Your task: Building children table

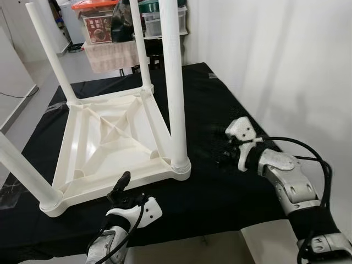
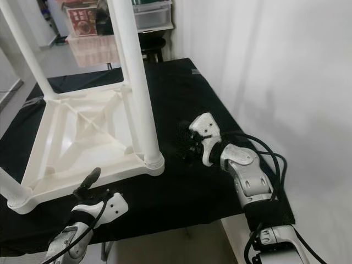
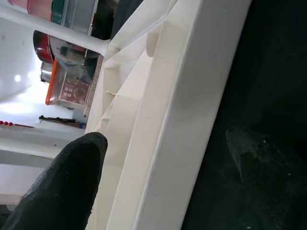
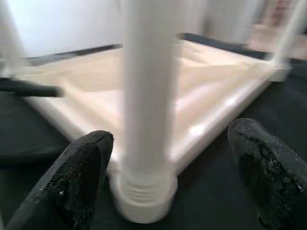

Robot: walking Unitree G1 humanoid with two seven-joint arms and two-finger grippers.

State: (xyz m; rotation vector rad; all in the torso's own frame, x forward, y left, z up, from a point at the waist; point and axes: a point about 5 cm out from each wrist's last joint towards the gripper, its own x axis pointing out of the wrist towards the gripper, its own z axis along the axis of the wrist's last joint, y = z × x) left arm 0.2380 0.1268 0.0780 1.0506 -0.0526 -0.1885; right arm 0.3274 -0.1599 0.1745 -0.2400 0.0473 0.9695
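The kids' table (image 1: pixel 110 137) is lying upside down on the desk (image 1: pixel 220 110), legs up. Left gripper (image 1: pixel 122 184) is spread at its near rim, right gripper (image 4: pixel 168 167) spread facing the near-right leg (image 1: pixel 173 82). Risk: leg knocked loose w/ a skewed push.

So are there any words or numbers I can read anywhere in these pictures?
Red label on the clear storage box with the orange lid: it carries print, but too small and blurred to read.
Upside-down white children's table: no writing shows.
Black cloth: no writing shows.

White plastic table (image 1: pixel 110 143) on a black cloth (image 1: pixel 220 110) — fingers (image 4: pixel 81 177) black, arms silver.
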